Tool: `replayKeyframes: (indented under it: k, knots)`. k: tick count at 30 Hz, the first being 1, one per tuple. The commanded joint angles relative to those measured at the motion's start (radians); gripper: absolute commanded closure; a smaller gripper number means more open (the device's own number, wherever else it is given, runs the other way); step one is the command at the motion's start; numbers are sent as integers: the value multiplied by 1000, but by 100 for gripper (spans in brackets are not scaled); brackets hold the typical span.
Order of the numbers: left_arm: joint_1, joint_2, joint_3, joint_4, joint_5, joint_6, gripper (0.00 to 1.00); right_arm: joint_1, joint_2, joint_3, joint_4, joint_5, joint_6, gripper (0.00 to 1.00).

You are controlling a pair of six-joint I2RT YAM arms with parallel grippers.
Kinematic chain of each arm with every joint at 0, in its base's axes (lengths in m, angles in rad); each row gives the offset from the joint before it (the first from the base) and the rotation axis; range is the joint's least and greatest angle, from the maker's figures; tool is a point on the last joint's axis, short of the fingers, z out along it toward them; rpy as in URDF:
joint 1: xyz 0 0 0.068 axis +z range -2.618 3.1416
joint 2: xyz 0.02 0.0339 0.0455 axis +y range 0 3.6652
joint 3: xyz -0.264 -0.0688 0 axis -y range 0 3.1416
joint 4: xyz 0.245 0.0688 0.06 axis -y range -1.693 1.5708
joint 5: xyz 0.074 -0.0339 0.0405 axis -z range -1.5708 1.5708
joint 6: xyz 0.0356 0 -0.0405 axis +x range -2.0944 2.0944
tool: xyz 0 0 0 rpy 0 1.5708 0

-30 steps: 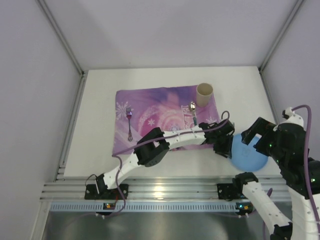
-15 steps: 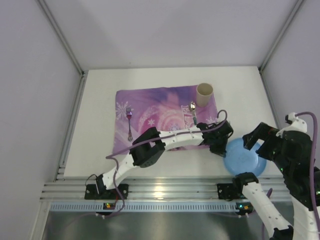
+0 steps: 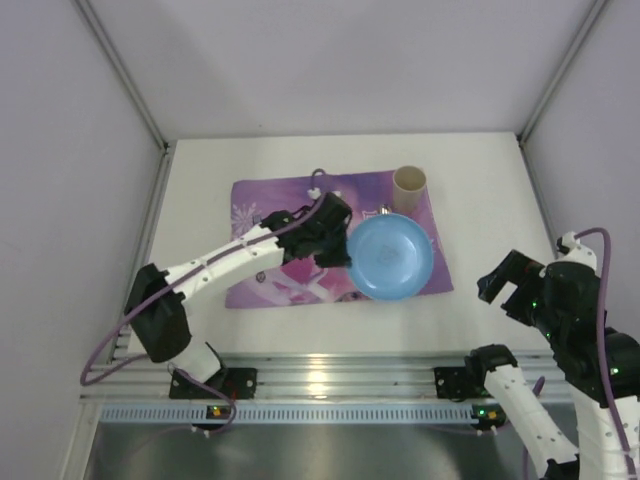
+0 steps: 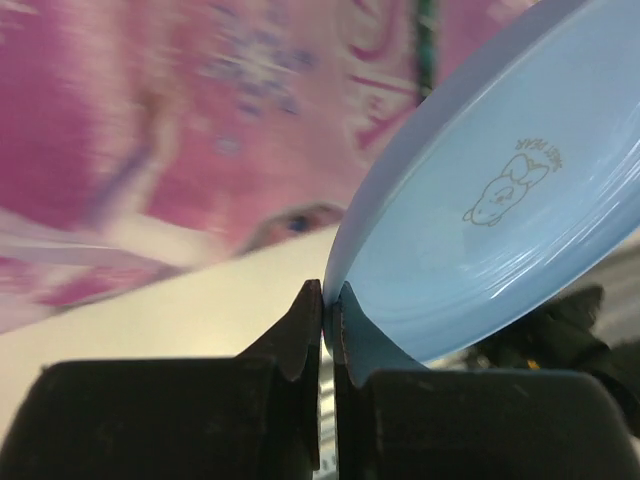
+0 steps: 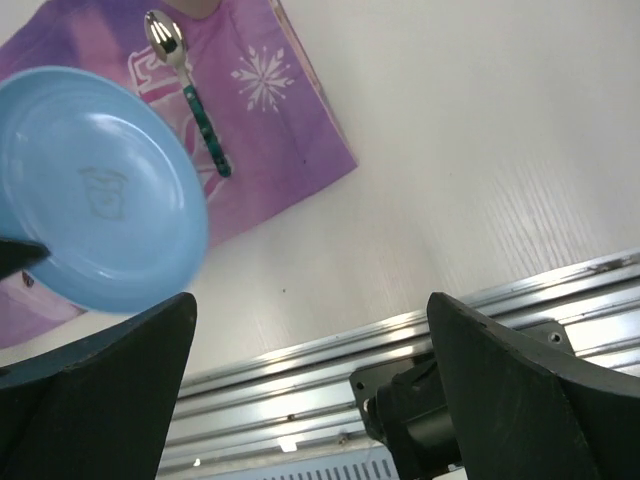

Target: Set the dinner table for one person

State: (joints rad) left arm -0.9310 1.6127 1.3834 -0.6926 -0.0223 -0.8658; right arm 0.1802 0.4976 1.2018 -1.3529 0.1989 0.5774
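My left gripper is shut on the left rim of a light blue plate and holds it tilted above the right half of the purple placemat. The left wrist view shows the jaws pinching the plate's rim. The placemat lies on the white dinner table. A beige cup stands at the mat's far right corner. A teal-handled spoon lies on the mat beside the plate. My right gripper is open and empty over the table's right front, and its fingers stand wide apart.
A metal rail runs along the table's near edge, and another runs down the left side. Grey walls enclose the table on three sides. My left arm crosses the mat's left part and hides whatever lies under it.
My left gripper has carried the blue plate from the table's right front, left and back, over the placemat. The left arm has swung left. My right gripper has drawn back slightly.
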Motion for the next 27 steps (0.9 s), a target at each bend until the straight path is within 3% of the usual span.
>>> replayKeyframes:
  k: [1, 4, 16, 26, 27]
  knots:
    - [171, -100, -138, 1, -36, 88, 100, 1, 2, -48, 59, -50, 41, 0]
    - [305, -116, -173, 13, -36, 172, 100, 1, 31, -70, 99, -64, 58, 0]
    - [532, 93, -120, 143, 97, 289, 100, 2, 205, -133, 224, -62, 79, 0]
    - [581, 288, -26, 97, 171, 366, 100, 2, 279, -146, 268, -55, 90, 1]
    - [581, 296, -23, 90, 171, 367, 97, 2, 286, -143, 271, -53, 88, 2]
